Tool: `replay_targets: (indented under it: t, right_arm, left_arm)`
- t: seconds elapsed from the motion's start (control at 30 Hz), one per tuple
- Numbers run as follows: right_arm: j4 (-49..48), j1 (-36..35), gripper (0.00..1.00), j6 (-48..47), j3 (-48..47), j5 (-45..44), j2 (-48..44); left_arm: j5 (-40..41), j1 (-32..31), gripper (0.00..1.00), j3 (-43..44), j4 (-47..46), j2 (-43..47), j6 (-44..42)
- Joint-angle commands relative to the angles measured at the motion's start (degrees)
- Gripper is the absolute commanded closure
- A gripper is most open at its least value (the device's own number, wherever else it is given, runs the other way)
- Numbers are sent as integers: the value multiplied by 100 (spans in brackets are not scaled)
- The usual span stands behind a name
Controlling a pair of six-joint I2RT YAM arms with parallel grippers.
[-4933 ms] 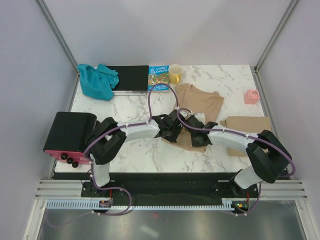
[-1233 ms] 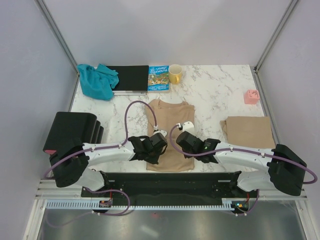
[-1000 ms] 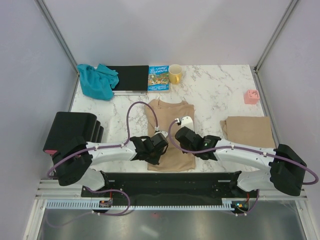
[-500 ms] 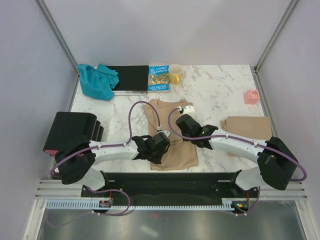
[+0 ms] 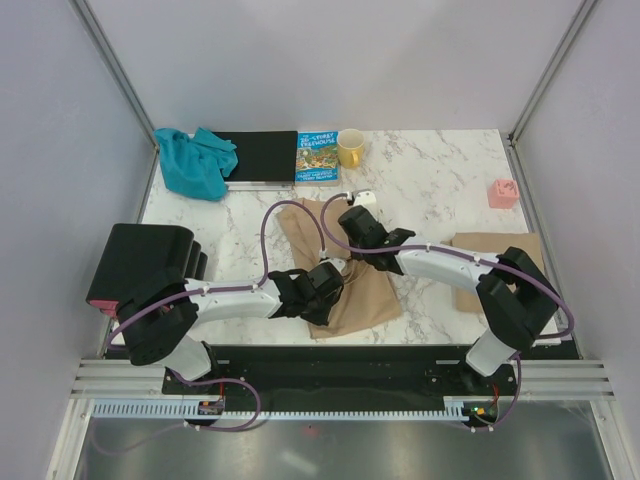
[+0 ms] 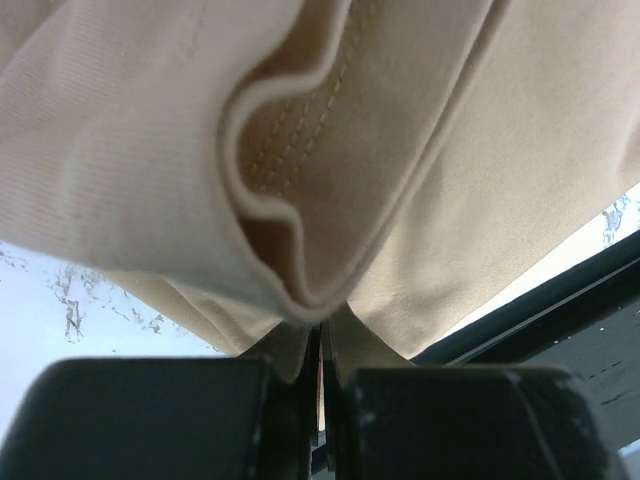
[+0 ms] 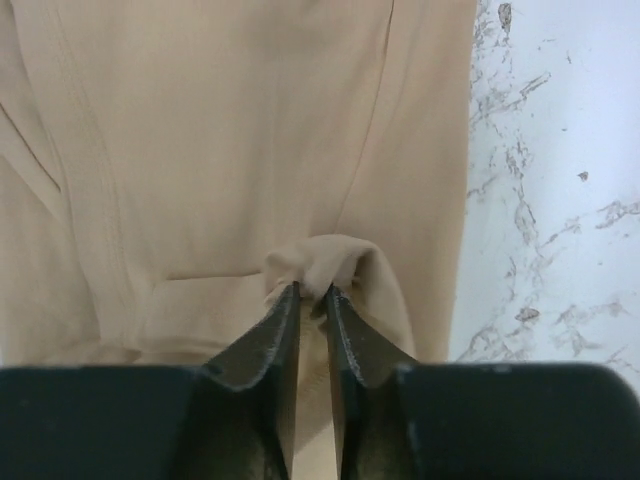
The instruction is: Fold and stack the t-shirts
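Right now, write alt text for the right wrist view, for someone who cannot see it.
The right tool pinches a small raised fold of a tan t-shirt, which fills most of the frame. White marbled table shows down the right side.

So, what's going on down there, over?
Left fingers shut on tan shirt, near hem; right fingers pinching it farther up. Folded shirt at right. Nothing blocking.

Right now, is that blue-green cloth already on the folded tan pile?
No, the teal cloth lies crumpled at the far left, apart from the folded tan shirt on the right.
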State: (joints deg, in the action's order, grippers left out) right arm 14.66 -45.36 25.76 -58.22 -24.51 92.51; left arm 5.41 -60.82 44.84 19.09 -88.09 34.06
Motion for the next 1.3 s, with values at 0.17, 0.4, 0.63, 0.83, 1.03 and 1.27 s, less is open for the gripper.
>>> replay_targets:
  t: [0.17, 0.4, 0.63, 0.83, 1.03, 1.27]
  right_arm:
    - [-393, 282, 62, -18, -682, -493, 329]
    - [-437, 353, 58, -185, -647, -801, 162]
    - [-490, 572, 59, -300, -788, -643, 294]
    - [-543, 573, 60, -98, -551, -353, 215]
    - [-235, 573, 65, -150, -314, 128, -468]
    - [265, 529, 73, 113, 845, 772, -1849]
  left_arm:
    - [-31, -9, 98, -318, 376, -366, -155]
    - [-93, -9, 98, -160, 394, -226, -137]
    - [433, 0, 98, 77, 551, -191, -84]
    - [795, 0, 98, 780, 657, 29, -224]
    - [839, 0, 93, 1492, 789, -111, -479]
    - [1023, 52, 93, 1791, 789, -524, -638]
